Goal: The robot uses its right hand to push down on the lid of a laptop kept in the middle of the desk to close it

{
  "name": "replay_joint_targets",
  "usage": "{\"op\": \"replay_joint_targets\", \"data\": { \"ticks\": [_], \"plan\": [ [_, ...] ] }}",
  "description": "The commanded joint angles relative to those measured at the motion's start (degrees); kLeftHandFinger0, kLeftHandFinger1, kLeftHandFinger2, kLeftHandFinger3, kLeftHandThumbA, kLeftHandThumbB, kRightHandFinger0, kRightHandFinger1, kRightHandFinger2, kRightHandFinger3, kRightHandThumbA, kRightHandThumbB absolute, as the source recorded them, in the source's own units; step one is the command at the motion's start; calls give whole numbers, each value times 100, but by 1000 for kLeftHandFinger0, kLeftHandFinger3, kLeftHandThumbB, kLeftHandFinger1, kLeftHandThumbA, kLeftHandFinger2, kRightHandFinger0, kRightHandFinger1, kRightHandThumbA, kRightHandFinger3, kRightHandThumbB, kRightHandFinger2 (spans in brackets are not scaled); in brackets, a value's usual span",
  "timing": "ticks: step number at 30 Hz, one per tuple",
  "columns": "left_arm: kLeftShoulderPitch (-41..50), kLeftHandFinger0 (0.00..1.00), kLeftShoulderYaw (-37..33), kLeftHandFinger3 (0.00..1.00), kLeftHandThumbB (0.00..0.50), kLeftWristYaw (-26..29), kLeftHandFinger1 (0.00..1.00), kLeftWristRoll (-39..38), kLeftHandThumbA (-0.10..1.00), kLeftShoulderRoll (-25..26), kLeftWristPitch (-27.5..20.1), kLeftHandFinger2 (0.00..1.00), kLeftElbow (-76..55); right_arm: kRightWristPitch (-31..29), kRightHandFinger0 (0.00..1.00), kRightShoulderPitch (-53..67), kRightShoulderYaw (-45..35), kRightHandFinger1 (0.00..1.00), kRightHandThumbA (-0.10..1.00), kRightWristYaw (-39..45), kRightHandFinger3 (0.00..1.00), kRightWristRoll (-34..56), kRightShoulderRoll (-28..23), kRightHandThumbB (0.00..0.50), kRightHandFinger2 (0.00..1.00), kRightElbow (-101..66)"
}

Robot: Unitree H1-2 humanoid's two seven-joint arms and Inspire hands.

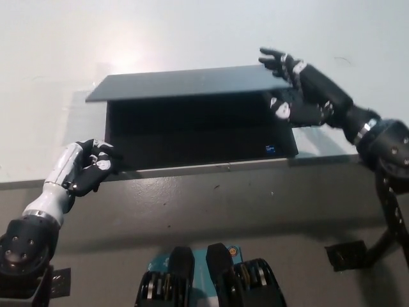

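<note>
Pressing on the lid (185, 83) right now is the black right hand (300, 89), which sits at the lid's right corner. Its fingers (276, 61) are spread and stretched out flat over the top of that corner, and one more finger (281, 107) curls in under the lid's edge, so the corner sits between them. It isn't really gripping anything, more like an open palm laid on the panel.

The laptop (198, 131) sits in the middle of the white surface (192, 32), its front edge close to the surface's near edge. The lid is tilted far forward over the base, only partly open, so the keyboard under it is in deep shadow and I can't make out the keys. A small blue sticker (271, 149) shows on the base just below the right hand's fingers.

The white left hand (86, 167) rests at the surface's near edge, just beside the laptop's front left corner. Its fingers (105, 157) are curled in loosely and hold nothing; I can't tell if the tips actually touch the laptop or just sit next to it.
</note>
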Motion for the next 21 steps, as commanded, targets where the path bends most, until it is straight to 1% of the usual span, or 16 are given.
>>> {"op": "replay_joint_targets", "data": {
  "ticks": [1,2,3,4,5,7,8,9,10,11,12,13,15,17,19,21],
  "plan": [
    [-198,133,73,537,160,-77,417,25,-54,168,102,524,-59,193,1000,138,22,995,389,9,1000,229,88,371,1000,-152],
    [-197,130,81,534,158,-78,420,10,-67,162,102,522,-76,179,1000,200,55,996,390,4,1000,216,123,371,1000,-169],
    [-192,134,71,535,153,-84,425,18,-80,166,102,522,-108,109,1000,254,71,1000,384,-6,1000,216,152,356,1000,-149],
    [-196,123,77,524,165,-80,410,12,-61,163,102,508,-92,61,1000,309,67,1000,366,-11,1000,252,193,340,1000,-141],
    [-242,119,77,521,167,-81,406,2,-43,162,102,512,-32,31,1000,387,44,1000,354,-33,1000,310,265,351,1000,-115],
    [-302,138,63,520,169,-81,414,16,-31,163,102,516,19,134,1000,474,14,998,330,-64,1000,357,338,340,995,-135],
    [-304,140,52,520,176,-70,418,32,-15,166,102,524,33,177,1000,577,7,1000,291,-48,1000,413,399,305,995,-161],
    [-307,141,36,522,175,-69,418,59,-11,181,102,524,45,214,1000,619,-9,1000,288,-23,1000,464,432,304,997,-164],
    [-337,143,42,526,179,-69,421,53,-8,181,102,530,73,252,1000,659,-29,988,291,-51,1000,484,488,323,996,-143],
    [-333,153,50,547,170,-59,425,62,-28,159,102,540,51,170,1000,817,30,1000,306,-76,1000,424,542,296,1000,-164],
    [-334,155,57,553,169,-59,425,51,-37,154,102,538,54,145,1000,843,37,1000,310,-77,1000,420,556,293,1000,-147],
    [-338,153,58,549,175,-58,423,50,-36,153,102,533,61,125,1000,936,80,1000,352,-90,1000,382,588,326,1000,-123],
    [-330,139,65,542,176,-65,408,46,-40,169,102,518,73,120,1000,1028,120,1000,367,-127,1000,327,636,338,1000,-129],
    [-332,125,55,538,181,-65,404,64,-30,180,102,520,79,171,1000,1141,152,1000,398,-163,1000,297,696,372,1000,-119],
    [-322,123,63,536,187,-51,398,69,-8,169,102,514,64,127,1000,1278,208,1000,420,-144,1000,302,744,386,1000,-73],
    [-319,126,56,545,183,-64,402,67,-18,180,102,519,54,84,1000,1323,212,1000,414,-161,1000,310,766,388,1000,-36]
  ]
}}
